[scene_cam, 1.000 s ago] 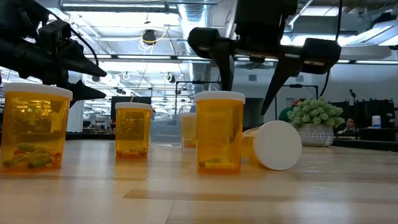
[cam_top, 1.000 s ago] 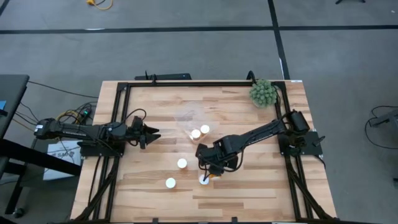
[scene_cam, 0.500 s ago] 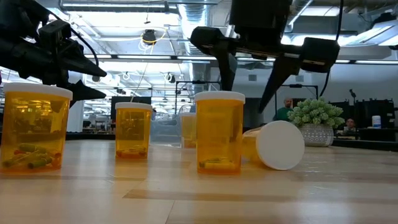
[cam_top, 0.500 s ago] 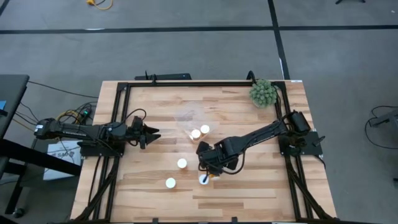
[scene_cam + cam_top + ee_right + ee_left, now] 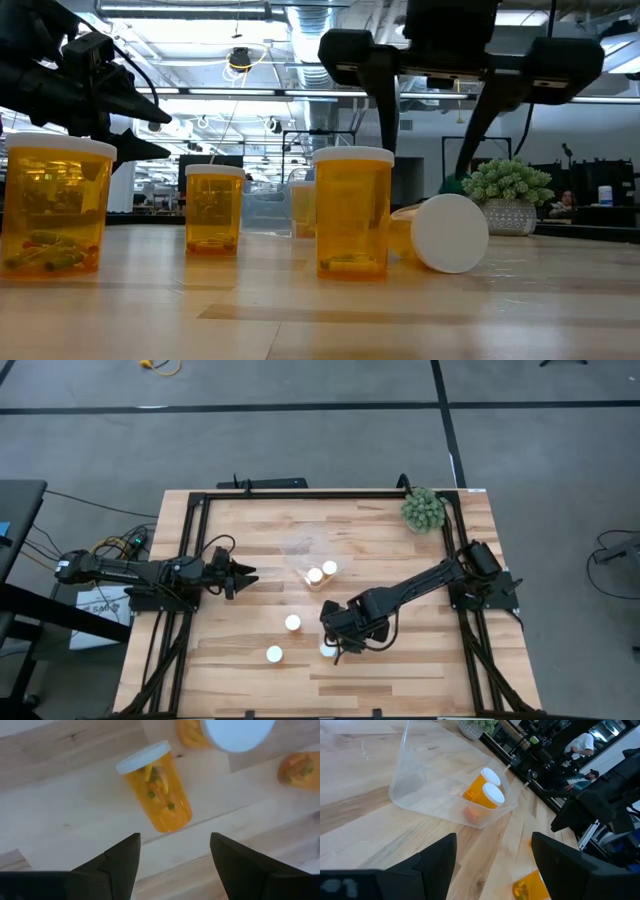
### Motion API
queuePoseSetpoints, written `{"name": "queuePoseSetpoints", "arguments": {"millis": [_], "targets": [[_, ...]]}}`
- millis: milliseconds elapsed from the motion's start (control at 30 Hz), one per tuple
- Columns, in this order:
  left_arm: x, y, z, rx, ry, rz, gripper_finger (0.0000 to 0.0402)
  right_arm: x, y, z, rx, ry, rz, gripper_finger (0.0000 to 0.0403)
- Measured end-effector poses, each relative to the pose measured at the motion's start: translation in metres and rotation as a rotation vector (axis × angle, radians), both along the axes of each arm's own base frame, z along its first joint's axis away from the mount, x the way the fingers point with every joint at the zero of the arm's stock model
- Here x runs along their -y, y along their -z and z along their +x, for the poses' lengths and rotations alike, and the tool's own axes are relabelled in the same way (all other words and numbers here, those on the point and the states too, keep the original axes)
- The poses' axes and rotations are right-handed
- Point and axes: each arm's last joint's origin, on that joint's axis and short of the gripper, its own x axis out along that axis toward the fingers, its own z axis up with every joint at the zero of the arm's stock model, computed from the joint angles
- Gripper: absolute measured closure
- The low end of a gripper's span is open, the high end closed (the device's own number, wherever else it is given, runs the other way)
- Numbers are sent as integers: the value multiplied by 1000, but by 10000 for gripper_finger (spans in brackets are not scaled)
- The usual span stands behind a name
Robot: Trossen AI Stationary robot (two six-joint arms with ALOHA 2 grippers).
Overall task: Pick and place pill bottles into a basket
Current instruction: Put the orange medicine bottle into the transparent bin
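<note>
The right gripper [image 5: 335,643] hangs above the near-centre of the table [image 5: 240,670] with its fingers [image 5: 115,865] spread and nothing between them. Directly below lies a pill bottle on its side, and a second bottle [image 5: 440,233] stands upright just beside it. Two more bottles [image 5: 283,638] stand apart to the left. Two bottles [image 5: 482,790] already lie inside the clear basket [image 5: 420,795] near the table centre. The left gripper [image 5: 240,575] waits at the left edge, fingers apart and empty. The bottles appear light, rigid and smooth-walled, so they are judged liable to tip or roll. Grip the lying bottle across its orange body, beside the white cap [image 5: 353,156], with fingers squarely opposed.
</note>
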Motion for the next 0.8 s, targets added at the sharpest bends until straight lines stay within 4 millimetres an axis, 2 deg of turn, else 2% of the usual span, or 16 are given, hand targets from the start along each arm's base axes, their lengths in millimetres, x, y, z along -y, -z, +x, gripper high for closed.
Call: {"name": "queuePoseSetpoints", "arguments": {"millis": [433,800], "targets": [[0,0,0,1,0,0,155,-10,3,-1,15,-18,11,168],[0,0,0,1,0,0,155,-12,16,-4,15,-51,36,168]]}}
